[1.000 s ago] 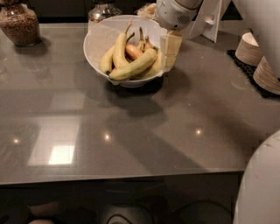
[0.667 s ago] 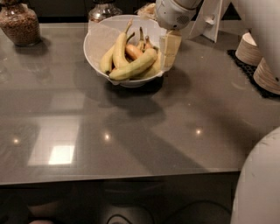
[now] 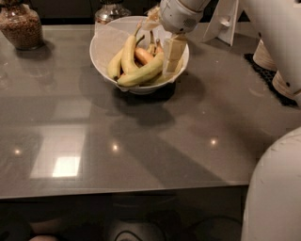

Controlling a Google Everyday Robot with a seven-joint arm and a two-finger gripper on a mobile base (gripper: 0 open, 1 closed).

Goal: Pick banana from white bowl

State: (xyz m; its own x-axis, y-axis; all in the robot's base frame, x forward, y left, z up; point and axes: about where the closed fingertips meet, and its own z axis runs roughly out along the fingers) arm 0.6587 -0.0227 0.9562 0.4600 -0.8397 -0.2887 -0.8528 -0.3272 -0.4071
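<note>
the long, greenish-yellow, gently curved banana (image 3: 141, 73) lies across the front of the pile inside the wide, deep, thin-walled white bowl (image 3: 104, 41). it slants from its dark tip at the bowl's 7 o'clock up toward 3 o'clock. it rests on the other fruit and is not raised, so the pick itself is not yet done. next to it, toward 10 o'clock, a paler yellow banana with a long stem (image 3: 129, 52) stands steeper, and a small orange-brown fruit (image 3: 144, 55) sits between the two. the robot's cream-coloured gripper (image 3: 172, 57) hangs down from a rounded white wrist at the bowl's 3 o'clock side, low against the rim and right at the upper end of the long banana. it is touching the banana or just beside it; i cannot tell which, nor whether the gripper is clamped, released or grasping anything. as a judgement, the reach into the bowl looks still under way, while getting a sure hold and lifting the fruit clear of the rim are left. further out, a clear glass jar (image 3: 110, 10) stands just behind the bowl at 12 o'clock, and a glass jar of brown bits (image 3: 19, 27) stands well apart at 10 o'clock. a white folded card (image 3: 226, 21) stands at 2 o'clock, and stacked tan dishes (image 3: 278, 75) sit on a black mat (image 3: 264, 75) at 3 o'clock. all of them stand on the glossy grey tabletop (image 3: 141, 155).
</note>
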